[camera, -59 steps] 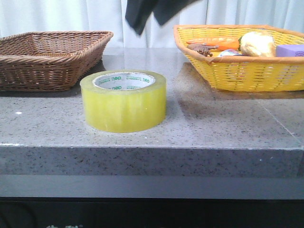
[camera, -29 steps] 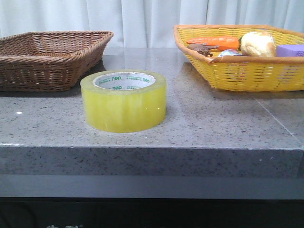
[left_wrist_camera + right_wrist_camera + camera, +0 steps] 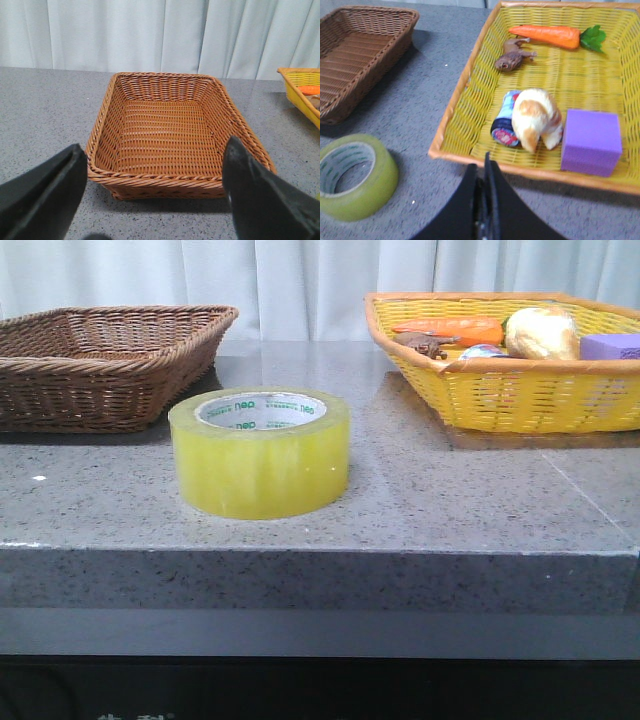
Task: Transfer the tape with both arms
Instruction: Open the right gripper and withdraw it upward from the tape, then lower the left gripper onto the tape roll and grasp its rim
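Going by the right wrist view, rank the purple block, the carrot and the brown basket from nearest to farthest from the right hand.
1. Purple block: in the yellow basket, at its near end, just beyond the shut right hand.
2. Carrot: at that basket's far end.
3. Brown basket: off to the other side, across the table; close to the carrot in distance.

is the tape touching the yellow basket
Apart. The right wrist view shows bare grey table between the tape and the yellow basket; the front view shows the same gap.
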`<state>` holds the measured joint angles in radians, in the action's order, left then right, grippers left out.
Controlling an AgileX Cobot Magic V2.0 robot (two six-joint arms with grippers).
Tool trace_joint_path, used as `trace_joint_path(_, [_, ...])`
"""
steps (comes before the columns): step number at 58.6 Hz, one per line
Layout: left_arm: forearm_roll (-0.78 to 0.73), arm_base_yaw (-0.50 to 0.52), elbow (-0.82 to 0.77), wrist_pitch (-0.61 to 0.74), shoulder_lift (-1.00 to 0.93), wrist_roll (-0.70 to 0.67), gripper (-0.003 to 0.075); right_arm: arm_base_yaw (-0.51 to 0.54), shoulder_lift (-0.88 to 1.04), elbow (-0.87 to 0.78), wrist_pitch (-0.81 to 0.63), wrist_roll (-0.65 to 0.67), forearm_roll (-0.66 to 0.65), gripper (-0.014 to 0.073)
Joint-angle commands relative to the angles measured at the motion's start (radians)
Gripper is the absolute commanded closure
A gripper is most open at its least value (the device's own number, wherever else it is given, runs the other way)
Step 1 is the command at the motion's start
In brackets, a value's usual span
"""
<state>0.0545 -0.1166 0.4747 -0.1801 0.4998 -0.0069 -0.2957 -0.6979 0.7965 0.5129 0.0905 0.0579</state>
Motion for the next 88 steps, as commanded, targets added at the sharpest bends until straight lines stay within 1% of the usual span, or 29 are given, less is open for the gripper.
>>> trace_joint_path(1, [0.007,0.004,0.037,0.084,0.009,-0.011,0.0178,0.007,0.125,-0.107,-0.154,-0.002,0.014,0.0684])
trace_joint_path(6, [0.007,0.004,0.037,0.084,0.009,-0.011,0.0178,0.007,0.253,-0.226,-0.215,-0.003,0.013,0.0684])
trace_joint_path(13, [0.007,0.004,0.037,0.084,0.009,-0.011,0.0178,0.007,0.412,-0.349,-0.266,-0.004,0.003,0.0684])
trace_joint_path(22, [0.032,0.002,0.045,0.041,0.014,-0.011,0.0178,0.007,0.502,-0.444,-0.307,-0.004,-0.002,0.0684])
trace_joint_path(24, [0.032,-0.004,0.062,-0.005,0.022,-0.011,0.0178,0.007,0.504,-0.45,-0.321,-0.004,-0.002,0.0684])
trace_joint_path(27, [0.032,-0.013,0.103,-0.115,0.045,-0.011,0.0178,0.007,0.504,-0.451,-0.333,-0.004,-0.002,0.0684])
trace_joint_path(34, [0.034,-0.059,0.203,-0.32,0.153,-0.011,0.0178,0.007,0.504,-0.451,-0.337,-0.004,-0.002,0.0684])
trace_joint_path(40, [0.075,-0.115,0.283,-0.432,0.27,-0.011,0.0178,0.007,0.504,-0.451,-0.333,-0.004,-0.003,0.0684])
trace_joint_path(44, [0.087,-0.162,0.328,-0.468,0.349,-0.011,0.0178,0.007,0.504,-0.451,-0.332,-0.005,-0.004,0.0684])
trace_joint_path(53, [0.108,-0.267,0.398,-0.458,0.508,-0.011,0.0178,0.007,0.504,-0.451,-0.332,-0.005,-0.027,0.0684])
trace_joint_path(68, [0.16,-0.385,0.517,-0.449,0.74,-0.011,0.0178,0.007,0.504,-0.451,-0.324,-0.005,-0.033,0.0684])
trace_joint_path(79, [0.207,-0.429,0.612,-0.447,0.88,-0.011,0.0178,0.007,0.504,-0.451,-0.321,-0.005,-0.033,0.0684])
trace_joint_path(88, [0.211,-0.455,0.674,-0.445,0.977,-0.011,0.0178,0.007,0.504,-0.451,-0.321,-0.005,-0.033,0.0684])
